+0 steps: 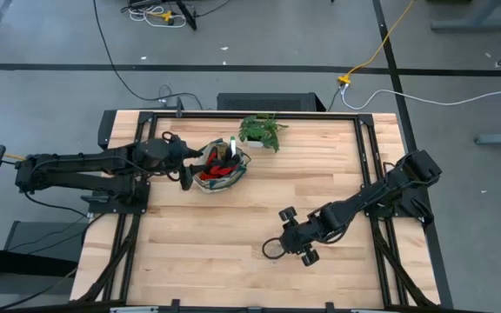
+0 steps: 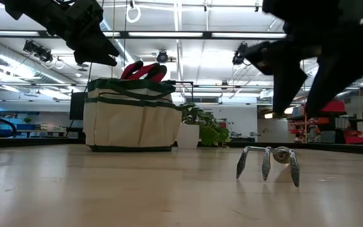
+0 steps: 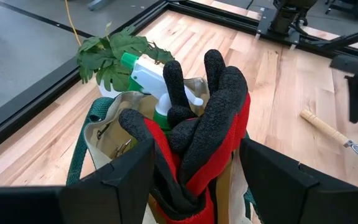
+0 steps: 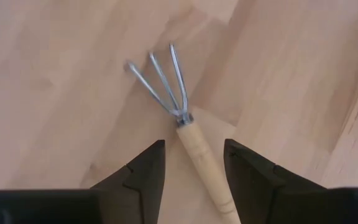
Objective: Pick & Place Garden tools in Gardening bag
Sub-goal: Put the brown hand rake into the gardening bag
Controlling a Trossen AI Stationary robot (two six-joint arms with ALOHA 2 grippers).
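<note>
From above, the left gripper [image 1: 183,165] hovers beside the bag [image 1: 222,170], jaws apart, empty. At table level, the rake [image 2: 268,162] lies on the table [image 2: 137,189]. Wrist views: gloves [image 3: 197,143] and spray bottle [image 3: 157,78] sit in the bag; the right gripper [image 4: 191,168], jaws apart, straddles the rake's handle.

Your bag [image 1: 221,170] mouth is crowded: the gloves [image 3: 197,134] and the spray bottle [image 3: 157,78] stand up out of it, leaving little room inside. The left gripper [image 1: 186,169] hangs at the bag's left rim. The potted plant [image 1: 263,132] stands just beside the bag. Bare table [image 1: 233,235] lies open around the rake [image 4: 185,134], apart from the right gripper [image 4: 193,163], whose spread fingers stand above its handle.
</note>
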